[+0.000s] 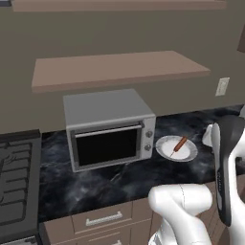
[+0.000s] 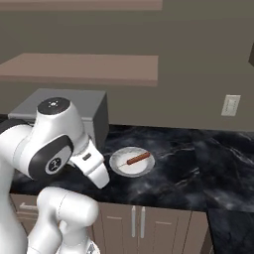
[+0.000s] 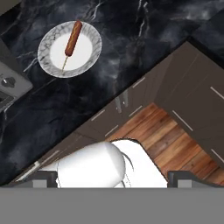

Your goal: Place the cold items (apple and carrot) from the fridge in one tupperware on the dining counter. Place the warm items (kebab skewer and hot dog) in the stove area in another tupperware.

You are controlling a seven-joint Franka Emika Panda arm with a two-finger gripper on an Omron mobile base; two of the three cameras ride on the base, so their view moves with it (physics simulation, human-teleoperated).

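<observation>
Found the skewer [image 3: 73, 39] lying across a round plate [image 3: 46, 59], meat end one way and the thin bare stick pointing toward the rim. Saw the same skewer [image 1: 179, 144] on the plate [image 1: 191, 154] in the left base view, resting on the dark marble counter [image 1: 95, 177] just right of the toaster oven [image 1: 107, 129], with the stove [image 1: 14, 182] well off to the left. Spotted no tupperware anywhere in these views.

Noted the gripper [image 3: 113, 177] with its two tips spread wide at the bottom of the hand view and nothing between them: open and empty. Judged it well apart from the plate, looking down over the counter's front edge, the cabinet fronts and the wood floor.

Took the step in hand to be the reach for the skewer. Thought it best to:
- bring the hand over the plate first, then descend straight down;
- turn the wrist so the jaws would straddle the meat across its width, not along its length;
- close on the thick meat part, not the thin stick, which looked likely to slip or pivot;
- stop short of the plate, so as not to press on or tip its rim;
- keep clear of the toaster oven's side and knobs on the approach.
</observation>
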